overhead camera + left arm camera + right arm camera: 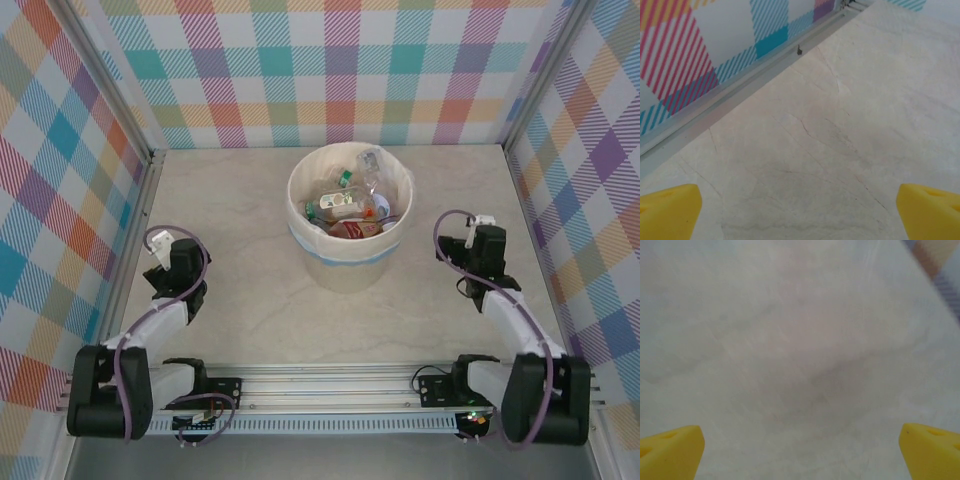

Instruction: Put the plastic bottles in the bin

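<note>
- The small clear plastic bottles (348,205), with red, orange and green labels and caps, lie heaped inside the large round white bin (350,265) with its light blue band, mid-table.
- Every bottle I can see is in the bin, so I judge the task done. My next move need only be to park.
- My left gripper (797,202) and right gripper (800,442) both gape over the pale marbled tabletop (250,310), grasping nothing.
- The labels are too small to read.

Bright, even light, faint shadow beside the bin (345,268) (right wrist view blurred, left sharp).
</note>
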